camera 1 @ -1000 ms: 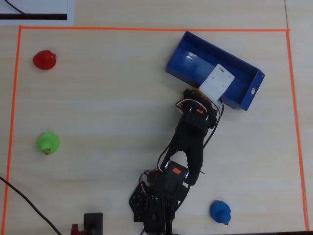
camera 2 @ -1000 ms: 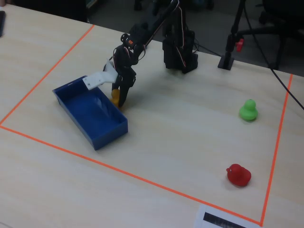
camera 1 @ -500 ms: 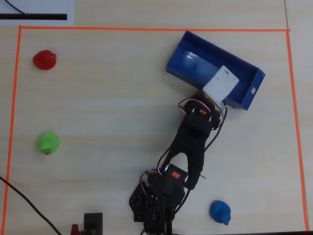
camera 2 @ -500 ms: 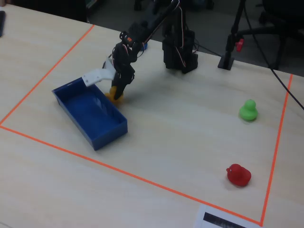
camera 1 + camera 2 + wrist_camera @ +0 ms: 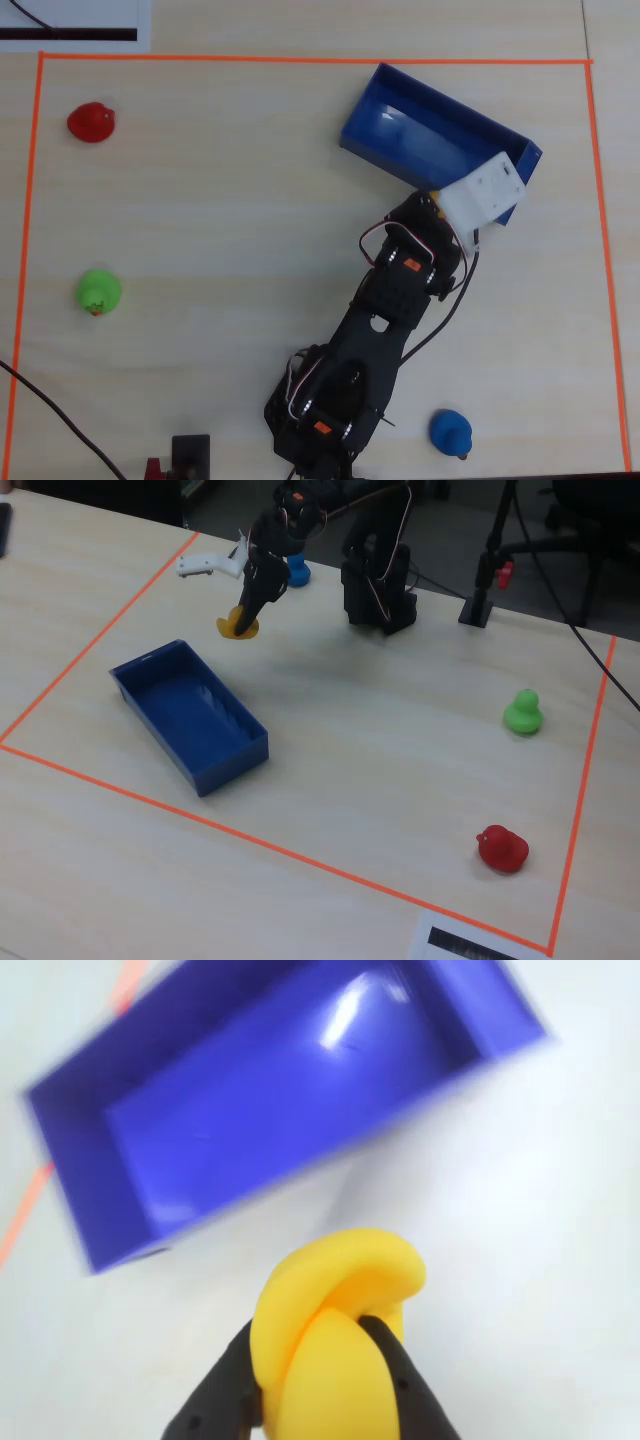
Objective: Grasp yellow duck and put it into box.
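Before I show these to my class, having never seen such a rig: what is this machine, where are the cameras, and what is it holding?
It is a small black robot arm on a table. One camera looks straight down, one stands beside the table, one rides on the wrist. The gripper is shut on the yellow duck, lifted off the table near the empty blue box. A green duck, a red duck and a blue duck sit inside the orange tape border.
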You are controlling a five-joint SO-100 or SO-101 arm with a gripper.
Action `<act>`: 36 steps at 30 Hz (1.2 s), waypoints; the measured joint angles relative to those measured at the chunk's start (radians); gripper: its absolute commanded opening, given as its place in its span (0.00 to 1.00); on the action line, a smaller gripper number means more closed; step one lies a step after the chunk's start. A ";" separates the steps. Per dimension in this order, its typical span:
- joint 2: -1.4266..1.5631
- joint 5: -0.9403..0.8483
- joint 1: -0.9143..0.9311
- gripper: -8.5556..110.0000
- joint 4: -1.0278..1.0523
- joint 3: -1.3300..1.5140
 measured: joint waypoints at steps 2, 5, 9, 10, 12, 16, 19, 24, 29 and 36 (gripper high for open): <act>-0.061 0.000 -0.026 0.07 -0.012 -0.066; -0.140 0.000 -0.031 0.07 -0.055 -0.146; -0.256 -0.005 -0.041 0.07 -0.107 -0.247; -0.291 -0.008 -0.044 0.07 -0.121 -0.275; -0.360 -0.014 -0.046 0.07 -0.150 -0.322; -0.505 -0.035 -0.046 0.07 -0.221 -0.393; -0.607 -0.051 -0.046 0.07 -0.272 -0.422; -0.749 -0.078 -0.046 0.07 -0.353 -0.430; -0.847 -0.135 -0.046 0.10 -0.459 -0.430; -0.884 -0.164 -0.041 0.20 -0.534 -0.430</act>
